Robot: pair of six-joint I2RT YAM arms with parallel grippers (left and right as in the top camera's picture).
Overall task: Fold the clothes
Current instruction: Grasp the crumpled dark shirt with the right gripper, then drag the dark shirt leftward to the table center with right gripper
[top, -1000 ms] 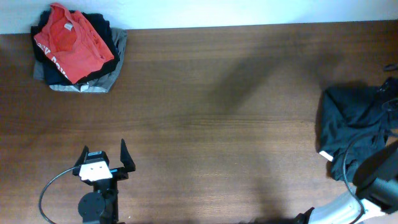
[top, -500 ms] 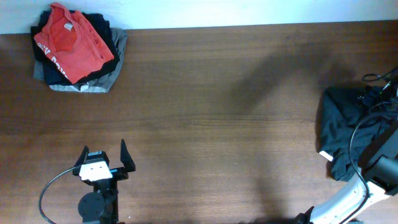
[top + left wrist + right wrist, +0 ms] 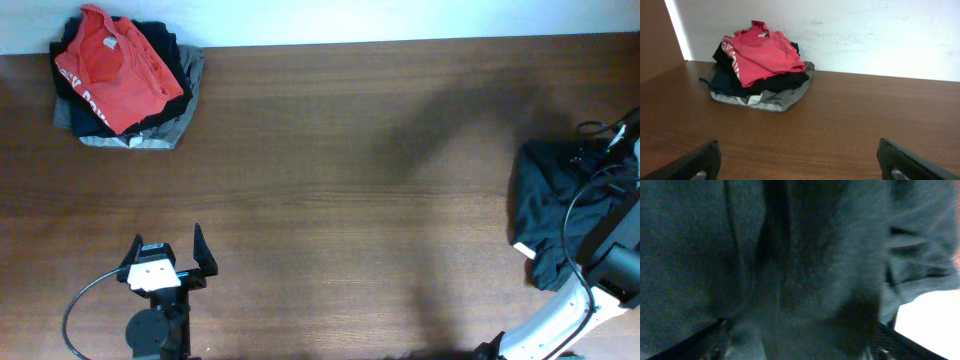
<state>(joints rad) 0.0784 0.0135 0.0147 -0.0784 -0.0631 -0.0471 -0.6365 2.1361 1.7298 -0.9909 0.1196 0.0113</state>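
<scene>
Clothes: I see the dark, wrinkly garment (image 3: 548, 205) bunched at the table's 3 o'clock edge, with a small white mark (image 3: 523, 249) on its 7 o'clock corner.
Right gripper (image 3: 800, 341): it is down in that garment; dark, blurred cloth fills my wrist view. The fingers (image 3: 715, 336) show dimly at the two lower corners, spread wide and released, with cloth bulging between them.
Right arm (image 3: 600, 285): it comes in from 4 o'clock, and its cable loops over the garment.
Left gripper (image 3: 168, 240): it sits near 7 o'clock with its jaws released and nothing between them, well apart from all cloth.
Pile: a red T-shirt (image 3: 115, 68) tops dark and grey garments (image 3: 150, 135) at 10 o'clock, against the wall.
Table (image 3: 350, 190): brown wood.
</scene>
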